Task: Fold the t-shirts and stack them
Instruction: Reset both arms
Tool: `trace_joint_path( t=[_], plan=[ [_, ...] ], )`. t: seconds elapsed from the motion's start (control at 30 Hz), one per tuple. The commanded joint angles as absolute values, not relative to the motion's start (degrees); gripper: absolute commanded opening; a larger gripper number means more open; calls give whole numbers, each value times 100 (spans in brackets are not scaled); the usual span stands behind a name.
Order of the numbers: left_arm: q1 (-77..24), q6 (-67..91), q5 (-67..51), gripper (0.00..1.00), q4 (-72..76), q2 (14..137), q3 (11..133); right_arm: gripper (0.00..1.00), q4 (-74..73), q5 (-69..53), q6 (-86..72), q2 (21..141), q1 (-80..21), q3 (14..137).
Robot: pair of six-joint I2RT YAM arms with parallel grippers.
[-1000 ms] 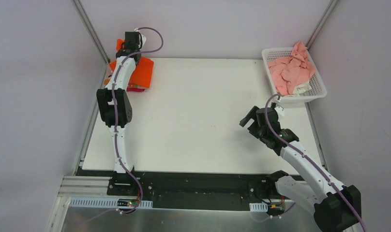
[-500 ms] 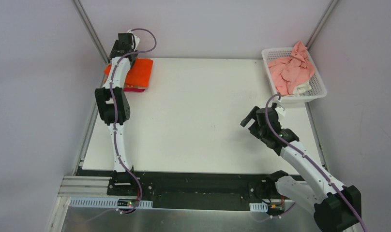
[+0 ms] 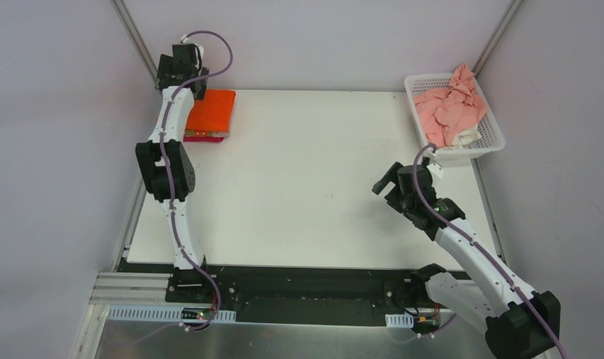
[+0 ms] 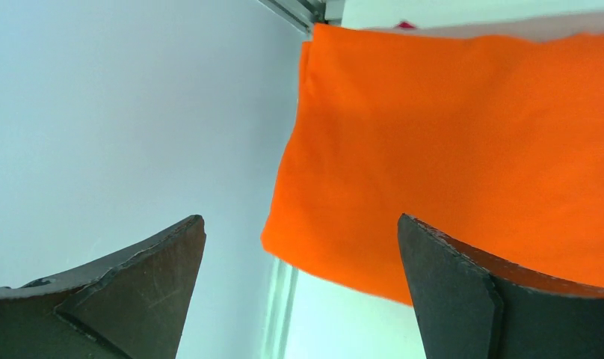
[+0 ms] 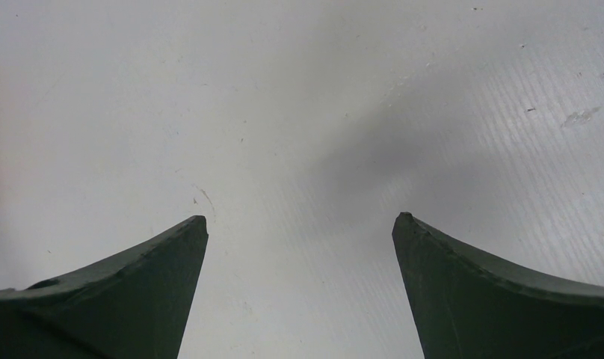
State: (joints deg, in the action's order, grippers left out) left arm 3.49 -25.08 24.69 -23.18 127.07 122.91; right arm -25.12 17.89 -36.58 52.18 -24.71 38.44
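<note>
Now both my left gripper and right gripper gape empty; the orange t-shirt lies folded upper left, the pink t-shirts crumpled in the basket upper right. They look limp and light, so I'd pinch a hem.

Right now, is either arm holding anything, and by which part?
Nothing held. Left gripper: jaws open, empty, folded orange t-shirt lying ahead of them. Right gripper: jaws open, empty, over the table.

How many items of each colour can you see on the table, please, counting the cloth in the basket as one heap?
Orange folded t-shirt: 1
Beige patterned cloth beneath it: 1
Magenta t-shirt beneath it: 1
Pink cloth heap: 1
White lattice basket: 1
Total: 5
</note>
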Motion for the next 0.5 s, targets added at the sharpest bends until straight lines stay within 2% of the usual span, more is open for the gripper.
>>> trace_joint_path(
  t=[0.0, 0.1, 0.27, 0.47],
  plan=[
    [400, -1020, 2179, 99, -2409, 11228, 11817, 99, -2756, 1737, -3635, 5091, -2469, 4228],
    [361, 378, 1658, 99, -2543, 10340, 11054, 99, -2829, 1653, -3648, 5068, -2464, 4302],
    [-184, 2065, 1545, 99, -2774, 8820, 9324, 99, -2894, 1505, -3721, 4897, -2462, 4272],
    [-1921, 2924, 2785, 99, -3248, 7376, 7092, 99, -3189, 1459, -3594, 4594, -2459, 4265]
  ],
)
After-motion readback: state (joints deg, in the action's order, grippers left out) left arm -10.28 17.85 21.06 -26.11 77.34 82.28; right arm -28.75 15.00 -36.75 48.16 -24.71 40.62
